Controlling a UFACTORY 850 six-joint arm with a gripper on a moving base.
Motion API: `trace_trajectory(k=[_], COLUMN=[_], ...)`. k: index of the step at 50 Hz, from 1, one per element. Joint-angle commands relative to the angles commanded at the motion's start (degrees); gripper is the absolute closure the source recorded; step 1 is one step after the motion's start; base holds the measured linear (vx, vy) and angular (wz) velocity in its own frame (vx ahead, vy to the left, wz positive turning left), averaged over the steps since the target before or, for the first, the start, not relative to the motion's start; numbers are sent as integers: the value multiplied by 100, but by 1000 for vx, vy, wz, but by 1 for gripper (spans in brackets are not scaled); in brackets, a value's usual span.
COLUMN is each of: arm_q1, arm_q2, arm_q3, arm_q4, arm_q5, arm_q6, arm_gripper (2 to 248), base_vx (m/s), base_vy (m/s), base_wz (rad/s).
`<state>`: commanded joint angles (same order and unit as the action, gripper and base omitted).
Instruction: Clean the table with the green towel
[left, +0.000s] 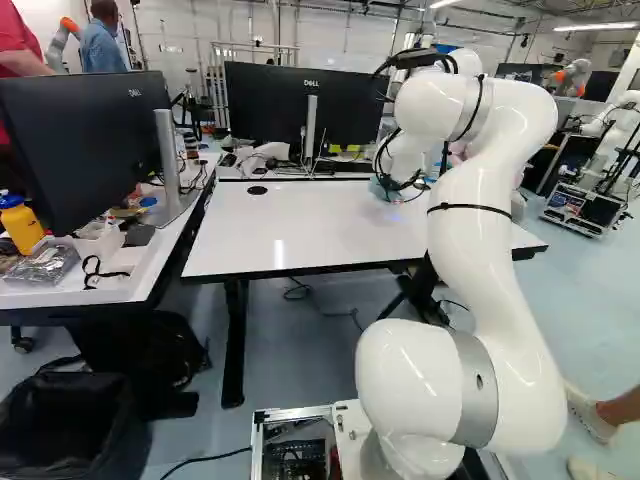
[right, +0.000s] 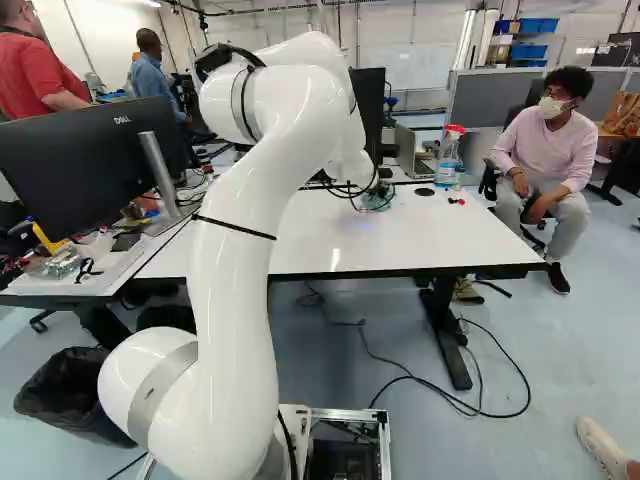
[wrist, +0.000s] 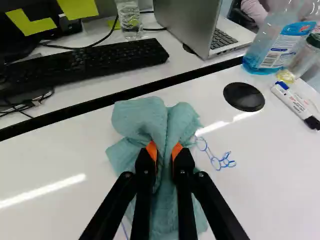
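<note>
In the left base view the gripper (left: 390, 190) is at the far part of the white table (left: 300, 235), largely hidden by the arm. The wrist view shows the gripper (wrist: 164, 152) shut on the green towel (wrist: 162, 120), which bunches up between the orange pads and spreads on the tabletop around them. Blue marker drawings (wrist: 216, 159) lie on the table just beside the towel, and a short blue line shows at its other side. In the right base view the towel (right: 378, 197) rests under the wrist.
Past the table's far edge are a keyboard (wrist: 85, 65), a laptop (wrist: 192, 25) and a water bottle (wrist: 129, 20). A spray bottle (wrist: 277, 42), a small jar (wrist: 302, 60), a marker pen (wrist: 296, 105) and a black grommet (wrist: 243, 96) are beside the towel. A monitor (left: 85, 145) stands left.
</note>
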<state>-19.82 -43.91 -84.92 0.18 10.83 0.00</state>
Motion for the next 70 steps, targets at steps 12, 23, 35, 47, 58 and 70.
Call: trace_trajectory(k=[12,23,35,47,58,70], arm_q1=[-142,-288,-406,-458,-495,-506], arm_q2=[-158,-183,-7,228,500,812], arm_q3=[-227,-262,-9,325,708,1142], arm_q4=[0,0,0,0,0,14], arm_q5=[0,0,0,0,0,159], arm_q6=[0,0,0,0,0,0], arm_gripper=[199,199,199,199,199,199], base_vx=[0,0,0,0,0,0], base_vy=[0,0,0,0,0,0], base_wz=[0,0,0,0,0,0])
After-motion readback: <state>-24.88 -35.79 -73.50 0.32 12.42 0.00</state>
